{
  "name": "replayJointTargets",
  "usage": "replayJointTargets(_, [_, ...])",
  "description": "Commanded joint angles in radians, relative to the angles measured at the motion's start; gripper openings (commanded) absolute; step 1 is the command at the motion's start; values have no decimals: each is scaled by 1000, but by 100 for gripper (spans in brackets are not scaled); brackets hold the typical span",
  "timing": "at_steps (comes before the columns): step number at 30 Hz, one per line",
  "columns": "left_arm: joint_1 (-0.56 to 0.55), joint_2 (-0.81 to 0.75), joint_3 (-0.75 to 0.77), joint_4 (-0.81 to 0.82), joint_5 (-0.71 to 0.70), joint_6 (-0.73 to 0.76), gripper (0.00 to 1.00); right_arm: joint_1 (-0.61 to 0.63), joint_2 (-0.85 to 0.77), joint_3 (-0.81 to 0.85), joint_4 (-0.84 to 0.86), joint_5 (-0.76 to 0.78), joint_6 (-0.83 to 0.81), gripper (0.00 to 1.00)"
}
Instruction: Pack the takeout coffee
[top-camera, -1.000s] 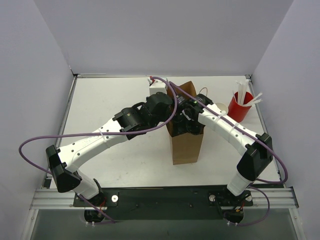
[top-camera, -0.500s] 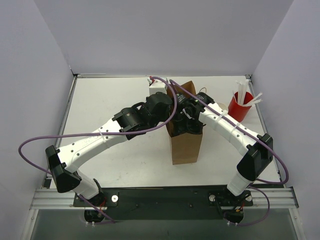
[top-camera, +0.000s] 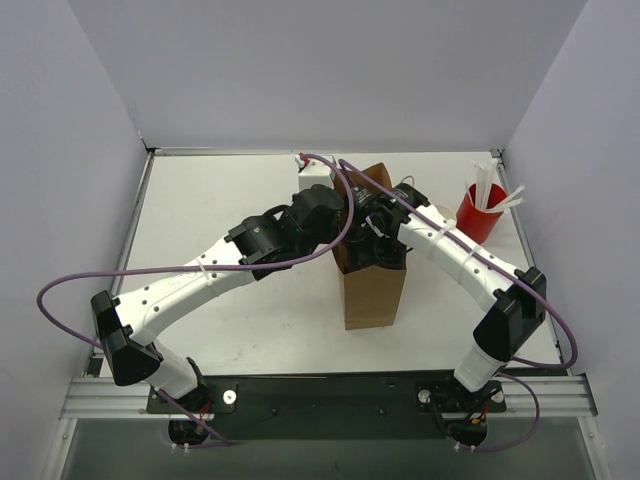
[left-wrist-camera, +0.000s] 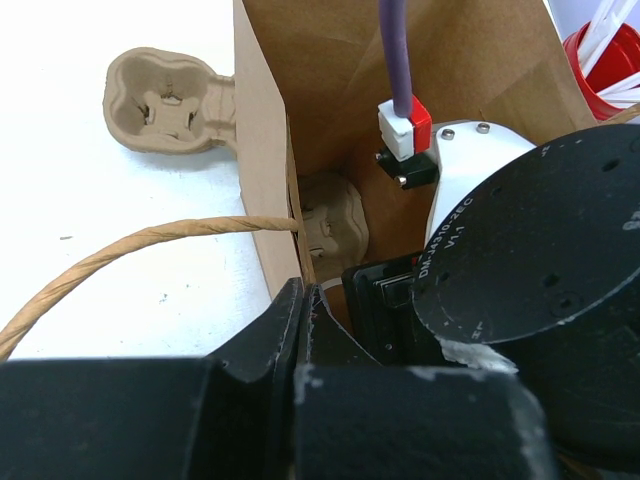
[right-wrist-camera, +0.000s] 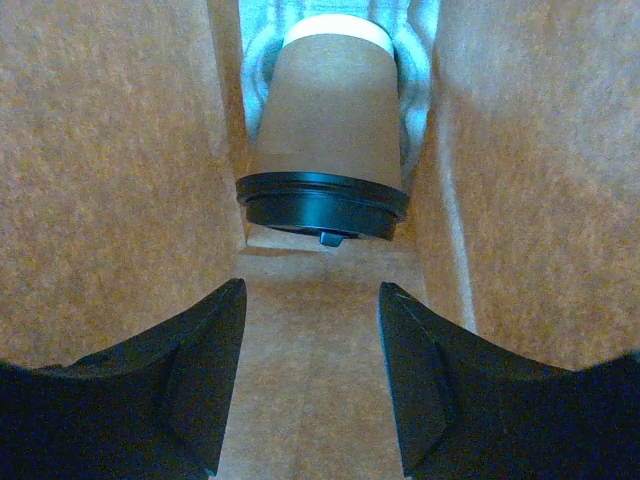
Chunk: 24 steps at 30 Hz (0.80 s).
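Right wrist view: right gripper splayed clear of the bagged takeout coffee; left gripper unreadable.

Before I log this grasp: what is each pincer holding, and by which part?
Left pincer grips the paper bag by its wall's rim. Right pincer is open, holding nothing.

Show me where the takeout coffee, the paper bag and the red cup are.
takeout coffee (right-wrist-camera: 325, 120): right wrist view, brown paper wall.
paper bag (top-camera: 373, 295): top external view, near outer side.
red cup (top-camera: 476, 224): top external view, outer wall.
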<state>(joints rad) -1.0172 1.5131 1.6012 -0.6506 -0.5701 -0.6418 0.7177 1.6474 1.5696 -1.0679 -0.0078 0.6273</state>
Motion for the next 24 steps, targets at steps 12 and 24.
replayJointTargets(12, [5,-34,3,32,7,14,0,-9,-24,66,-53,49,-8,53])
replayJointTargets(24, [5,-14,29,22,19,24,0,-7,-60,165,-44,85,-31,57])
